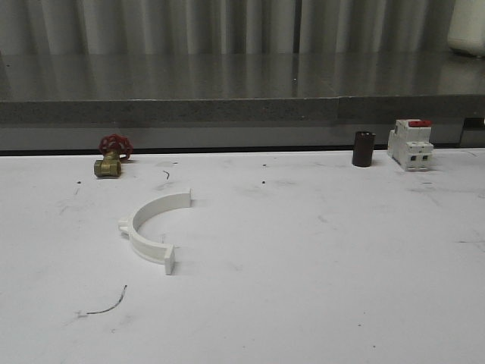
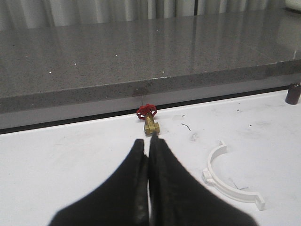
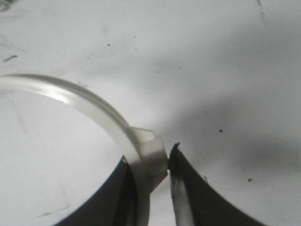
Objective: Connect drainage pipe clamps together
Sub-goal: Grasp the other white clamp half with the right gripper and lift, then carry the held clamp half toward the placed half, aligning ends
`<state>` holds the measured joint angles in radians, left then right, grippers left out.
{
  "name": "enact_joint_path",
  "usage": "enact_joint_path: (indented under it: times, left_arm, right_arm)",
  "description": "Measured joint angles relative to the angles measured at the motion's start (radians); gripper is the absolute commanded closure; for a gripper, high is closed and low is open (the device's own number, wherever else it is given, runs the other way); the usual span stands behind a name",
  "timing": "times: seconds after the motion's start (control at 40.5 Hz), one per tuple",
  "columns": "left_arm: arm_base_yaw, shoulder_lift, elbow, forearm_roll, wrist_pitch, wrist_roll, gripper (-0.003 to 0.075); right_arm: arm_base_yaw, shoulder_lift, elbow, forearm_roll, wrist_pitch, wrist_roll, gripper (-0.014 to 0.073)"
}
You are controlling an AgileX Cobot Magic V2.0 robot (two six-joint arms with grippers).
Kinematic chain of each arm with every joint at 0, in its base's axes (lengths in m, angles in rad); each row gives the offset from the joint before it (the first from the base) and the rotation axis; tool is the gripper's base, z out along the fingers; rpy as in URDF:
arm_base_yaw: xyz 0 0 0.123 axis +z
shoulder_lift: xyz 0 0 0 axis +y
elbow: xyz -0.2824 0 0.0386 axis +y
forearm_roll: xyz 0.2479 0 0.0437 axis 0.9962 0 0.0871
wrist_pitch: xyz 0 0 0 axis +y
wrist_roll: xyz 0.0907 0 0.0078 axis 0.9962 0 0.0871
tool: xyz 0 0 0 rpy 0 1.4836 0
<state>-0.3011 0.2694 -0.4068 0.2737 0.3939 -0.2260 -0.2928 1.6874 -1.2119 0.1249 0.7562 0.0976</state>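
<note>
One white half-ring drainage pipe clamp [image 1: 155, 206] lies flat on the white table, left of centre, its open side facing right; in the left wrist view this clamp [image 2: 218, 187] lies to the side of the fingers. My left gripper [image 2: 147, 141] is shut with nothing in it, hovering over bare table short of a brass valve. My right gripper [image 3: 150, 160] is shut on the thick tab of a second white clamp half [image 3: 89, 103]. That half is held above the table, and its arc curves away from the fingers.
A brass valve with a red handwheel [image 1: 111, 159] sits at the back left. A dark cylinder [image 1: 363, 149] and a white-and-red breaker block [image 1: 410, 144] stand at the back right. A grey stone ledge [image 1: 242, 91] bounds the table's far edge. A thin dark scuff mark is on the table near the front.
</note>
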Motion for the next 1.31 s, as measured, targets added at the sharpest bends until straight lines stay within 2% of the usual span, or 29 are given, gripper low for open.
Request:
enact_joint_path:
  times: [0.173, 0.297, 0.42, 0.618, 0.741, 1.087, 1.31]
  left_arm:
    - [0.000, 0.000, 0.000, 0.000, 0.000, 0.000, 0.0741]
    - [0.000, 0.000, 0.000, 0.000, 0.000, 0.000, 0.0741]
    - [0.000, 0.000, 0.000, 0.000, 0.000, 0.000, 0.0741]
    - [0.000, 0.000, 0.000, 0.000, 0.000, 0.000, 0.0741]
    - [0.000, 0.000, 0.000, 0.000, 0.000, 0.000, 0.0741]
    - [0.000, 0.000, 0.000, 0.000, 0.000, 0.000, 0.0741]
    - [0.000, 0.000, 0.000, 0.000, 0.000, 0.000, 0.0741]
  right_arm:
    - [0.099, -0.141, 0.064, -0.125, 0.017, 0.250, 0.0557]
    - [0.228, -0.211, 0.124, -0.223, 0.028, 0.447, 0.0557]
    - [0.351, -0.232, 0.152, -0.261, 0.057, 0.558, 0.0557]
    - [0.504, -0.232, 0.156, -0.266, 0.039, 0.651, 0.0557]
    - [0.560, -0.232, 0.156, -0.267, 0.016, 0.696, 0.0557]
    - [0.675, -0.230, 0.156, -0.267, 0.007, 0.818, 0.0557]
    - [0.728, -0.146, 0.107, -0.279, 0.035, 0.877, 0.0557]
